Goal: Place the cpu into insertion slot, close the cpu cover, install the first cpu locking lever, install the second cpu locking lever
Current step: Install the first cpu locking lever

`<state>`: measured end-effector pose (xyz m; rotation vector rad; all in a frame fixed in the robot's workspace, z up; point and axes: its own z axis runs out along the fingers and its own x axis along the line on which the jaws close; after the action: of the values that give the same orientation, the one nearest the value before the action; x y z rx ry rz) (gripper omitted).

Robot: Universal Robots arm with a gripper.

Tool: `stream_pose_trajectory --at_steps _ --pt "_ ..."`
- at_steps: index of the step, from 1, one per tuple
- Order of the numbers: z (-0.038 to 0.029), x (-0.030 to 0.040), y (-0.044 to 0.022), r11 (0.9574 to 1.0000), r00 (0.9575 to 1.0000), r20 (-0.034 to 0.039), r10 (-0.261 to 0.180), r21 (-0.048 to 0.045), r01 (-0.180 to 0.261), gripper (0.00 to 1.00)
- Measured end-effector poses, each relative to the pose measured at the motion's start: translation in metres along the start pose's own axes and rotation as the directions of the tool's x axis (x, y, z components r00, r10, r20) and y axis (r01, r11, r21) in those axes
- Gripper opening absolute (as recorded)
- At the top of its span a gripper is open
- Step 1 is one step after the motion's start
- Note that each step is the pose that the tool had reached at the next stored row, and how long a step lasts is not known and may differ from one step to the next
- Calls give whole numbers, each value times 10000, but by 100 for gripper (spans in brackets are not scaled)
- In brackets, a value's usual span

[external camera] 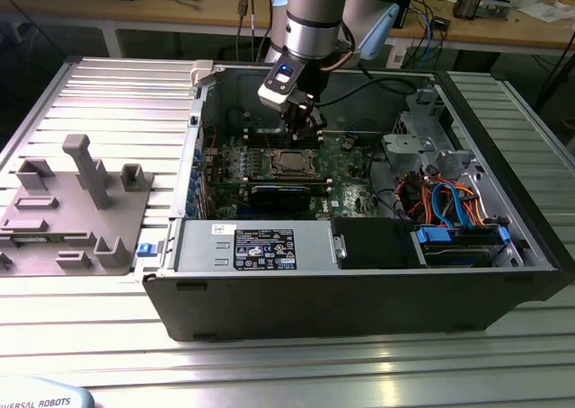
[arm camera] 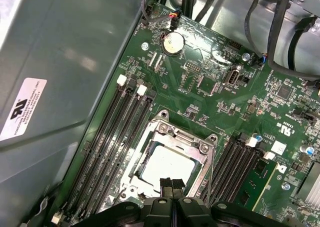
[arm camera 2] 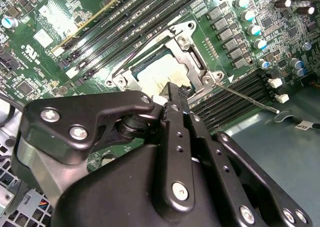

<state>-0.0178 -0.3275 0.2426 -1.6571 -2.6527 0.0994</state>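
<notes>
The cpu, a dull silver square, lies in the insertion slot on the green board. The cpu cover, a silvery frame plate, lies flat over it, and the chip's top shows through the cut-out in both wrist views: cpu, cover. A thin locking lever sticks out sideways from one corner of the socket, away from the frame. My gripper hovers just above the cpu's edge, fingertips pressed together with nothing between them. In the exterior view the gripper hangs over the cpu.
Long black memory slots run along both sides of the socket. The grey case wall rises close by. A power supply and drive bay with cables fill the case's near side. A grey fixture stands outside, at the exterior view's left.
</notes>
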Motion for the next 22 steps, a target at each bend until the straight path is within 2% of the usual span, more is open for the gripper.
stream_pose_trajectory --at_steps 22 --pt "0 0 0 9990 9990 27 -440 -9 440 11"
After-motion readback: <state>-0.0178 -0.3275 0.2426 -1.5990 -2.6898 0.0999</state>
